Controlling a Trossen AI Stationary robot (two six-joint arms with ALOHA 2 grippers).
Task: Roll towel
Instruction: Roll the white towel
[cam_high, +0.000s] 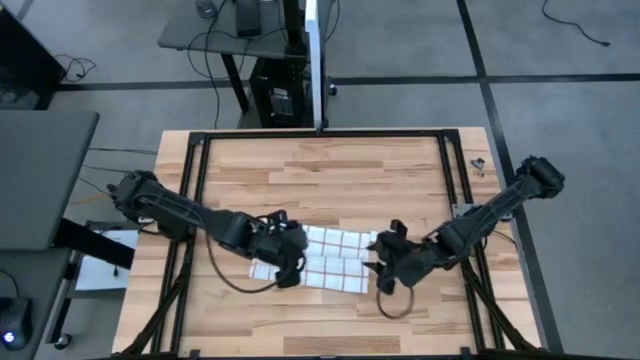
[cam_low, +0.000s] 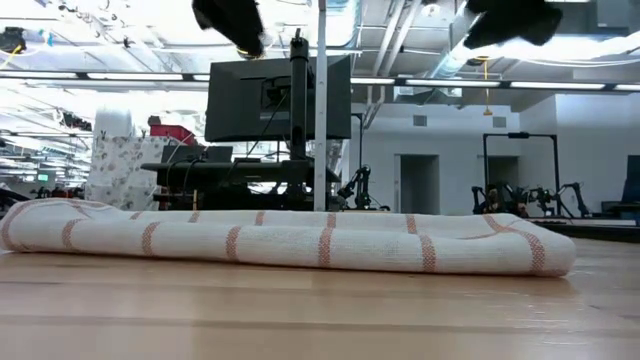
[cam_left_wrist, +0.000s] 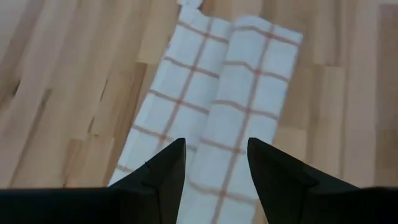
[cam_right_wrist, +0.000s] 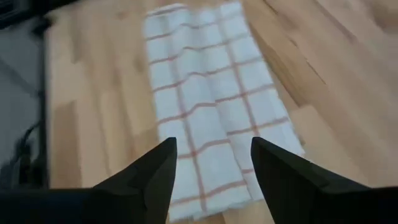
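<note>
The white towel with thin red-brown grid lines (cam_high: 328, 258) lies on the wooden table as a long, low band running left to right, doubled over lengthwise (cam_low: 290, 240). A small white tag (cam_left_wrist: 189, 5) shows at its far corner. My left gripper (cam_high: 290, 262) hovers over the towel's left end, open and empty, and the towel (cam_left_wrist: 217, 93) shows past its fingers (cam_left_wrist: 216, 168). My right gripper (cam_high: 385, 262) hovers over the right end, open and empty, fingers apart (cam_right_wrist: 214, 168) above the towel (cam_right_wrist: 205, 93). In the low view both arms are well above the cloth.
A black frame (cam_high: 200, 150) runs around the tabletop. A dark cable loop (cam_high: 392, 300) hangs from the right gripper. A small metal piece (cam_high: 478, 165) sits at the far right corner. Bare wood lies on the far and near sides of the towel.
</note>
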